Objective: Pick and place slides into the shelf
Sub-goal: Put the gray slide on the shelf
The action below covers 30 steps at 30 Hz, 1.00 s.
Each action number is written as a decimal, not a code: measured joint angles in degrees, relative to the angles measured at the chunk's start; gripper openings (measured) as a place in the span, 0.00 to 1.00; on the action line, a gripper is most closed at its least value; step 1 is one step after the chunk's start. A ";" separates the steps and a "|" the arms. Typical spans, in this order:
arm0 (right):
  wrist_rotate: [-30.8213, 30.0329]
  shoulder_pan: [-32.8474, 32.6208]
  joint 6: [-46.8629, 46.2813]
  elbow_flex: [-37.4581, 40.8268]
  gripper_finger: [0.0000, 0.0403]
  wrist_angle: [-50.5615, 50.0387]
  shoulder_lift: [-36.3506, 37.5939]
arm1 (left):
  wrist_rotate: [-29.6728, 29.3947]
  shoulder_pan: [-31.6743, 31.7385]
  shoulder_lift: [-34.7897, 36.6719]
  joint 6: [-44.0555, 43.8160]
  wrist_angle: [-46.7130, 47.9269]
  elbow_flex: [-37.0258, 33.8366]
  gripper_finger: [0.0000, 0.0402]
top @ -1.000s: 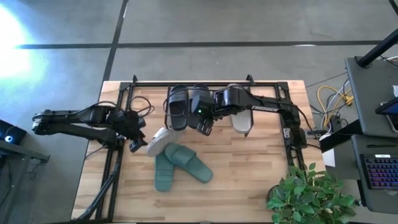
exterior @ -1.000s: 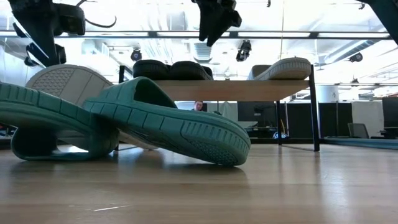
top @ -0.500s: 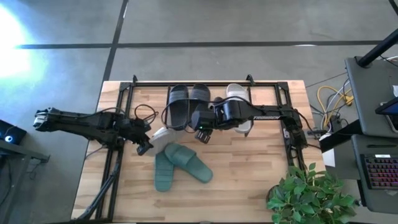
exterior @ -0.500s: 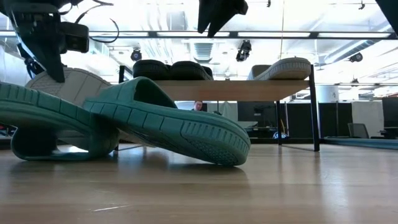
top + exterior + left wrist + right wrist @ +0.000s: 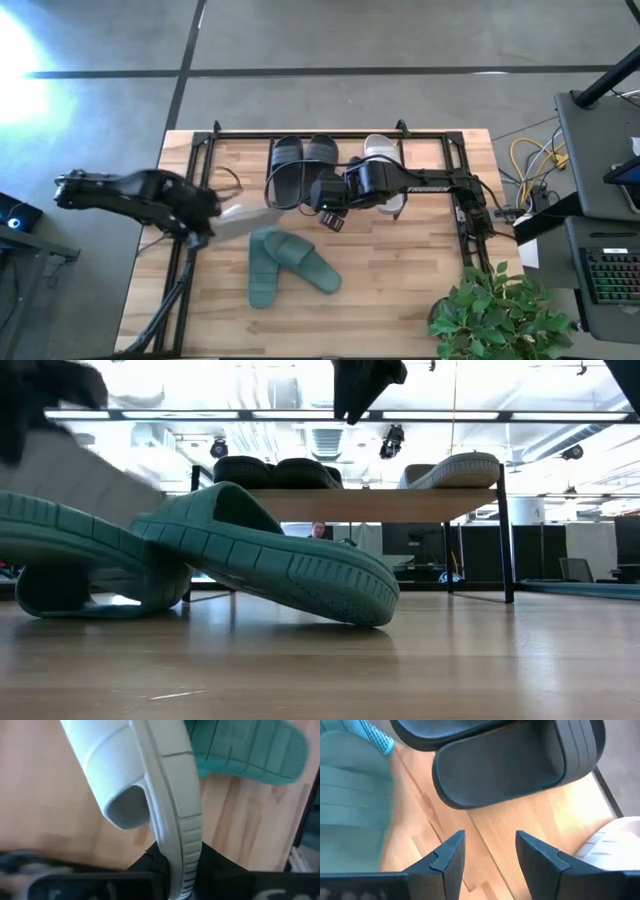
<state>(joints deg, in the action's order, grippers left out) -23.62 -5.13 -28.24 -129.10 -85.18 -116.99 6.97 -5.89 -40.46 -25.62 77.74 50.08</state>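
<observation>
Left end effector (image 5: pixel 172 870): pinching the white slide (image 5: pixel 150 785) by its edge, left of the shelf (image 5: pixel 440 150).
Right end effector (image 5: pixel 490 855): hovering spread, just before the shelf's black slides (image 5: pixel 510 765).

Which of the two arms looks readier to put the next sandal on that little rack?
Left, most likely. Its fingers are already clamped on the rim of the white rubber slide sandal. The right arm's fingers stand open and empty over the wooden board of the black-framed shelf.
</observation>
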 joint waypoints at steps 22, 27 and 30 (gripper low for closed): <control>-5.77 0.67 -5.86 0.02 0.23 -3.17 15.71 | -10.10 -0.57 -1.36 26.62 7.09 27.88 0.03; -8.63 0.84 -6.28 0.00 0.23 -3.40 17.89 | -10.18 -0.57 -1.76 27.48 6.23 26.21 0.03; -8.86 0.95 -6.28 0.00 0.23 -3.69 17.83 | -10.02 -0.57 -1.96 27.52 5.04 25.44 0.03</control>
<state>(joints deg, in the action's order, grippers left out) -32.48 -4.17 -34.52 -129.10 -88.87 -99.16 -3.05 -6.46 -42.42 1.90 82.78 75.52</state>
